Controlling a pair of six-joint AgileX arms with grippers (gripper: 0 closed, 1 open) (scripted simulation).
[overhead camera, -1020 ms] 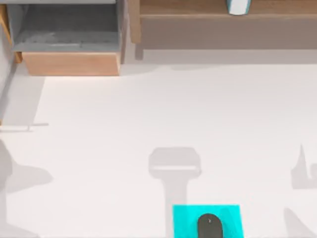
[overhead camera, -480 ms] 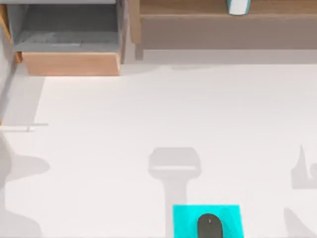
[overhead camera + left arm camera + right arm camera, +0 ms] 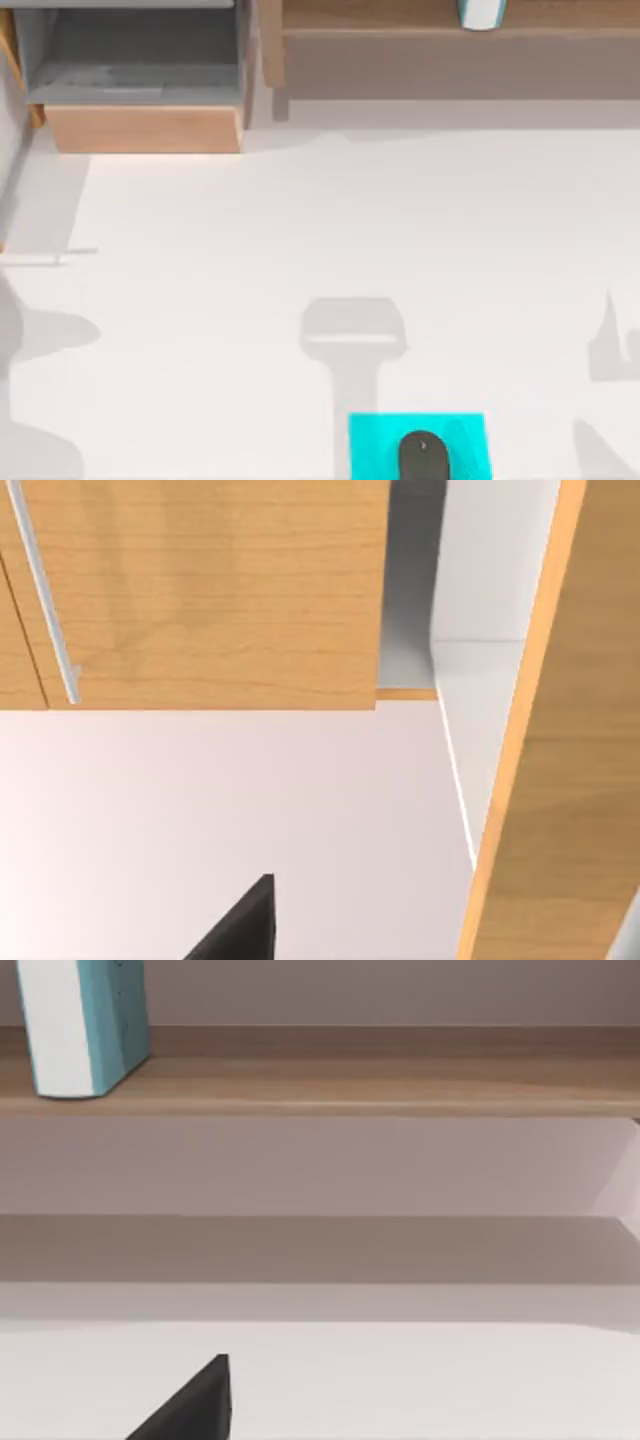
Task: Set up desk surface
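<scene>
Black gripper tips (image 3: 235,925) and (image 3: 185,1405) edge into both wrist views, too little to tell their opening. On the white desk surface (image 3: 300,230), the near edge holds a cyan pad (image 3: 375,445) with a dark mouse (image 3: 423,458). Farther off, the top view shows an open drawer (image 3: 140,95) far left; the right wrist view shows a teal-and-white object (image 3: 85,1025) on the shelf (image 3: 400,1085).
</scene>
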